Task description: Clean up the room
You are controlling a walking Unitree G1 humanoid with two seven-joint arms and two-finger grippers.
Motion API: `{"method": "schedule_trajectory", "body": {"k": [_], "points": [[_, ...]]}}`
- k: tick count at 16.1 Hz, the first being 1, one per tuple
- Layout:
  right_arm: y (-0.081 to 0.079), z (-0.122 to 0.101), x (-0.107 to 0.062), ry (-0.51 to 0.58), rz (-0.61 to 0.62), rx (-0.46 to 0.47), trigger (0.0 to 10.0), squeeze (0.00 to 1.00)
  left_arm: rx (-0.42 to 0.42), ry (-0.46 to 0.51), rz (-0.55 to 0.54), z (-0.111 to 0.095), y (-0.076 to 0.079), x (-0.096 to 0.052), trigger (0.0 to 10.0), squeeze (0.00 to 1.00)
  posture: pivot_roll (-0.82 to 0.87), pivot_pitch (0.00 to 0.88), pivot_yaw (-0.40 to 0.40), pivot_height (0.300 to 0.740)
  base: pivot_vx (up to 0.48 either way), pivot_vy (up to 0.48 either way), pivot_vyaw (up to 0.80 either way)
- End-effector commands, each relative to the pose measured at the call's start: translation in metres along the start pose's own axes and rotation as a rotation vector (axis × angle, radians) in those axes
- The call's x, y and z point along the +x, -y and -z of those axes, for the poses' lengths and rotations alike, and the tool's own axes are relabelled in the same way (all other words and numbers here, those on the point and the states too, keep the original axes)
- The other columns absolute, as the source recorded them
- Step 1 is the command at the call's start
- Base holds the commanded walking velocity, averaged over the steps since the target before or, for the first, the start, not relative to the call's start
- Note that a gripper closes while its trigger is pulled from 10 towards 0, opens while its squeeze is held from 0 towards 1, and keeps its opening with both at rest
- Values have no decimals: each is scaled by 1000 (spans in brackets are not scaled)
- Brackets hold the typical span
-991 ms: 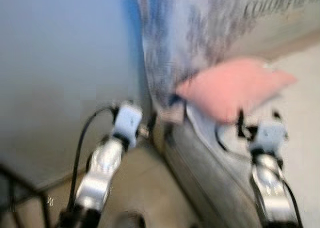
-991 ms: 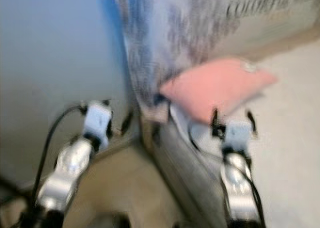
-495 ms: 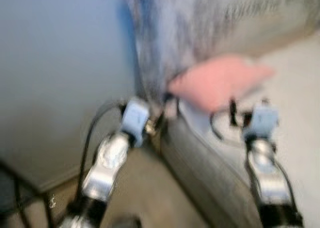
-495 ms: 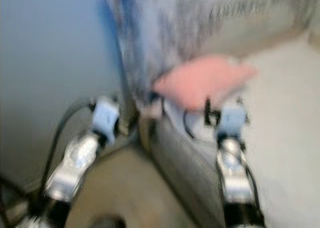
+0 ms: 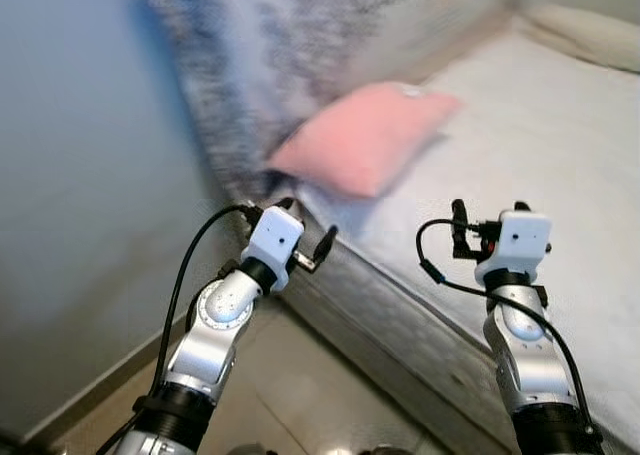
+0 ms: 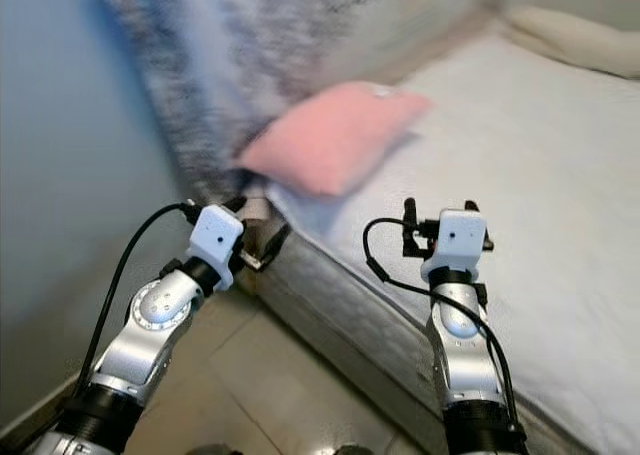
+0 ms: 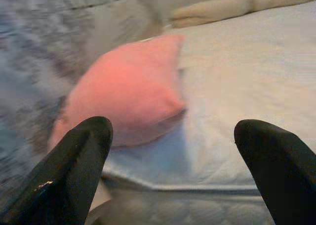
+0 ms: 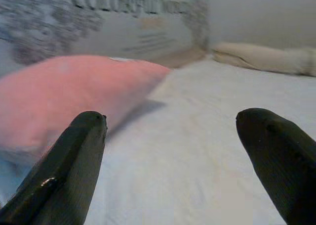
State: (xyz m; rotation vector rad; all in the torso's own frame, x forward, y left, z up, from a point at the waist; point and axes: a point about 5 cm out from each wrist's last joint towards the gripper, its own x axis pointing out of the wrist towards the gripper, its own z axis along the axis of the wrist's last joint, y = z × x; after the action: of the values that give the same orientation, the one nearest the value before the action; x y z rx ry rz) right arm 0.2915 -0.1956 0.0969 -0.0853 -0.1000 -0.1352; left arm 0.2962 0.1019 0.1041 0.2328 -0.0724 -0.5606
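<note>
1. Left hand: fingers spread, empty, raised at the bed's corner edge.
2. Right hand: fingers spread, empty, raised over the mattress.
3. Pink pillow: you find it on the bed, just ahead of both hands, against the patterned headboard cushion.
4. Cream pillow: far beyond the right hand.

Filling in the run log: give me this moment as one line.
phase: approach | target: pink pillow on bed | left gripper: open, empty, at bed corner | right gripper: open, empty, over mattress | contact: none
</note>
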Motion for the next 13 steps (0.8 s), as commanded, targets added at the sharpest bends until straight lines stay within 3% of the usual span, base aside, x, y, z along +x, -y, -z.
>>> {"method": "schedule_trajectory", "body": {"k": [1,10,13], "points": [[2,0,0,2,17,11,10000,0,4,-3,33,1,2,2,10000,0,-12,29,23,740,0,0,-650],[-2,-4,8,14,67,45,10000,0,0,9,81,0,2,10,10000,0,-37,25,35,740,0,0,-654],[4,-2,9,11,75,30,10000,0,36,111,153,-12,6,9,10000,0,-41,15,35,740,0,-160,-658]]}}
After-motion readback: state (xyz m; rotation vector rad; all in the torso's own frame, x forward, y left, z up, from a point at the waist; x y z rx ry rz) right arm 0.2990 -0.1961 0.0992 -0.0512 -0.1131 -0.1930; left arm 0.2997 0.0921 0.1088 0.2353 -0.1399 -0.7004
